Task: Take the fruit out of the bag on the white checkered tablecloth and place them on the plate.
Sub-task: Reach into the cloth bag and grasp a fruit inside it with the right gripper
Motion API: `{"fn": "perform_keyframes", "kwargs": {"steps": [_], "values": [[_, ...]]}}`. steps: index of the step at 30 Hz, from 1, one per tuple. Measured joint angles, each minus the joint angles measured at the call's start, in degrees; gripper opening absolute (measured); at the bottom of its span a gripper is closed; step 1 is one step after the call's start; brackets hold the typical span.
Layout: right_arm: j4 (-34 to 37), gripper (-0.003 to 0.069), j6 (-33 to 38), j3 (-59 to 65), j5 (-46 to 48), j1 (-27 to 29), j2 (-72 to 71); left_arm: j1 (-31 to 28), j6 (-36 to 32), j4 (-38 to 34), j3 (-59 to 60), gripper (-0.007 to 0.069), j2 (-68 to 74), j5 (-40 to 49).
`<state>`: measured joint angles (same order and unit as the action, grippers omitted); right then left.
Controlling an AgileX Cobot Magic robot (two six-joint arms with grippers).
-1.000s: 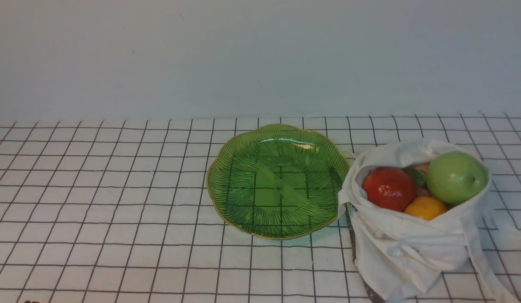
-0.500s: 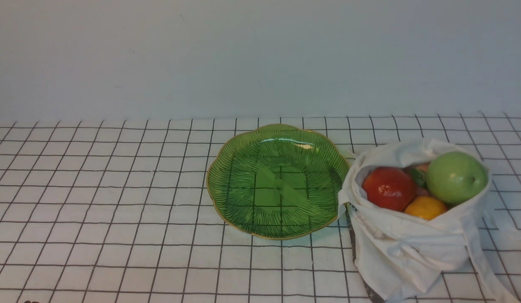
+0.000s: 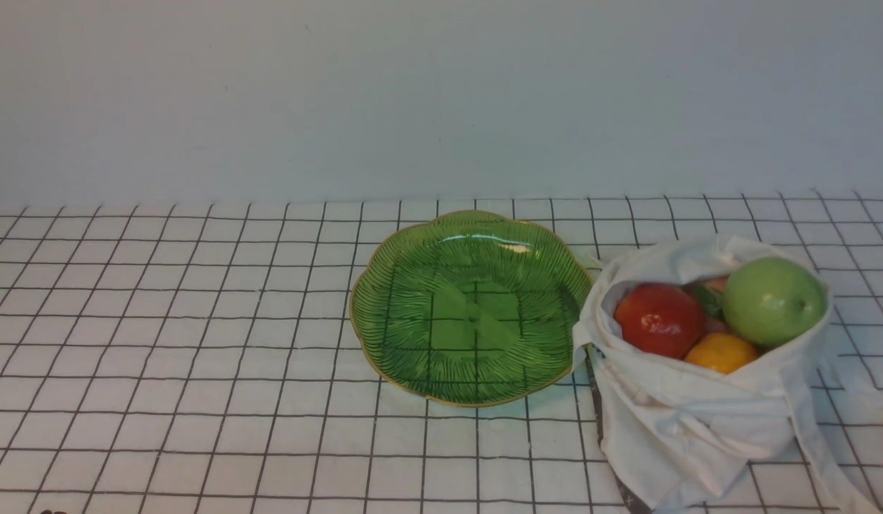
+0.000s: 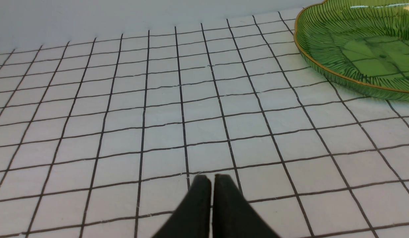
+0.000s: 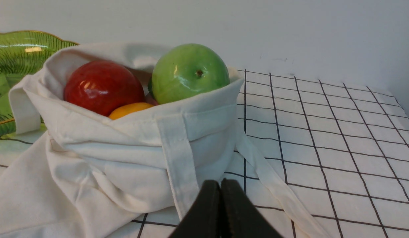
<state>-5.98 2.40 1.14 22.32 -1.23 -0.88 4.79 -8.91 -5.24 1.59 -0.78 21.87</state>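
Pale grey wall point(image 3: 412, 93) closes off the far side of the desk at 12 o'clock, and the white checkered tablecloth point(image 3: 163, 321) runs from its foot to the near edge of the front view. Near the middle of the cloth lies the plate point(image 3: 470, 314), its scalloped gold rim unbroken all round and the grid lines showing through the green glass. From the plate's 9 o'clock side the bare checked cloth stretches wide to the left edge, with a narrower strip at 12 o'clock between the rim and the wall. At the plate's 4 o'clock stands the bag point(image 3: 684, 428), mouth rolled open, its folded cloth touching the rim there. The fruit is all in the bag: the green apple point(image 3: 773, 301) sits highest on the 3 o'clock side, the red apple point(image 3: 659, 320) at 9 o'clock, the orange citrus point(image 3: 721, 352) wedged low at 6 o'clock, and only a sliver of the peach point(image 3: 714, 284) shows between the apples. One strap point(image 3: 816, 435) trails off the bag toward 5 o'clock. The left fingers point(image 4: 196, 208) are pressed together with only a thin slit between them, holding nothing, low over the cloth and well apart from the plate's rim. The right fingers point(image 5: 207, 211) are likewise closed on nothing, just short of the bag's near wall beside a strap.
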Motion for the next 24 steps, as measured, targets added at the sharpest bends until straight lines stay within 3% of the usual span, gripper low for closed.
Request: {"fn": "perform_keyframes", "kwargs": {"steps": [6,11,14,19,24], "values": [[2.0,-0.0014,-1.9,0.0,-0.6,0.0,0.0,0.0,0.0,0.0,0.0,-0.0008,0.0,0.0],[25.6,-0.0014,-15.3,0.6,-6.2,0.0,0.0,0.0,0.0,0.0,0.0,-0.0008,0.0,0.0],[35.9,-0.0014,-18.1,0.6,-8.5,0.0,0.0,0.0,0.0,0.0,0.0,-0.0008,0.0,0.0],[40.5,-0.0014,-17.9,0.6,-8.7,-0.1,0.0,0.0,0.0,0.0,0.0,-0.0008,0.0,0.0],[37.5,-0.0014,-11.6,-5.0,-3.9,-0.1,0.0,0.0,0.0,0.0,0.0,-0.0008,0.0,0.0]]}}
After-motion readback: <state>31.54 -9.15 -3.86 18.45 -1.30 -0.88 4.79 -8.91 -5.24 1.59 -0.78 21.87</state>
